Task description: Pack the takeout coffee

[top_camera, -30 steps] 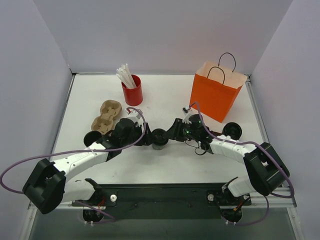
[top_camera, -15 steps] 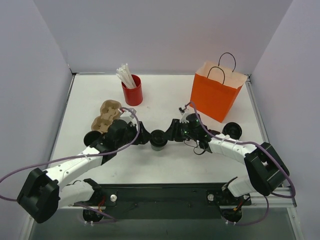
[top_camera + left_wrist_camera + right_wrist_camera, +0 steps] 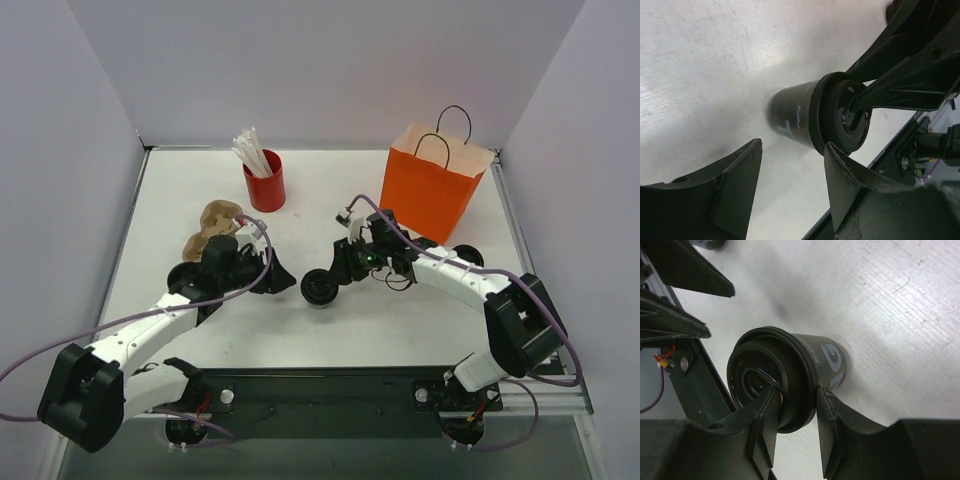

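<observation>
Early days. My right gripper [image 3: 795,401] pinches the lid rim of one coffee cup [image 3: 319,288] at mid-table, between the carrier [image 3: 210,226] and the orange bag [image 3: 430,195]. My left gripper [image 3: 792,148] is spread just beside it, not touching. Nothing visibly packed — the bag's inside is hidden.

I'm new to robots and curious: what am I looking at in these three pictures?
Two robot arms are bolted to a white table. One picture looks down from above; the other two come from wrist cameras. On the table are a red cup of white sticks, an orange paper bag and a cardboard cup carrier. The right tool pinches the lid rim of a dark coffee cup; the left tool is open, near it, holding nothing.
</observation>
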Action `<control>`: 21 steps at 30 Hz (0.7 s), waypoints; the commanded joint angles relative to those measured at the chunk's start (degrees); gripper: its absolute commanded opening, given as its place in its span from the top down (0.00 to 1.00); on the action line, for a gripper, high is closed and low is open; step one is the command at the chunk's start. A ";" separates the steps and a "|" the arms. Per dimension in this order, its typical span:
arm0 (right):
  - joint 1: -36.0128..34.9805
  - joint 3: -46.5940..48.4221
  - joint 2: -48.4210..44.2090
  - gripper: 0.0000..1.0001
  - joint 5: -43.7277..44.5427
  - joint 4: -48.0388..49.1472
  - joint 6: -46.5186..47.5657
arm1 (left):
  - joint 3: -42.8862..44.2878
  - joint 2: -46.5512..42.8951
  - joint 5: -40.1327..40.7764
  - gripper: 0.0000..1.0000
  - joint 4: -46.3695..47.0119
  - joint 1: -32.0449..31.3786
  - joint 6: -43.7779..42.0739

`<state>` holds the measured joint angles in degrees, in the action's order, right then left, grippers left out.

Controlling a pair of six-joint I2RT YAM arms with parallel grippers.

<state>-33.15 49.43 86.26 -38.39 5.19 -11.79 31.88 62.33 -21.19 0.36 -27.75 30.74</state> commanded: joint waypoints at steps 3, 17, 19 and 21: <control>0.27 -0.65 2.69 0.83 -0.72 -11.17 11.26 | -2.34 4.29 -8.43 0.38 10.78 0.15 2.12; 0.54 3.65 7.25 0.83 -1.16 -12.92 10.91 | -4.01 8.87 -7.02 0.39 20.29 0.15 4.42; 0.71 4.27 7.78 0.84 -1.07 -13.45 10.83 | -4.10 8.87 -7.02 0.39 20.82 0.15 4.59; 0.63 4.53 8.13 0.84 -1.07 -13.71 10.74 | -4.28 8.17 -6.41 0.39 21.17 0.24 5.03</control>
<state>-31.53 55.00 90.72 -43.20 -1.34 -5.06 27.40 70.85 -27.94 14.24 -27.27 34.33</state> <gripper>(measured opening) 0.323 0.609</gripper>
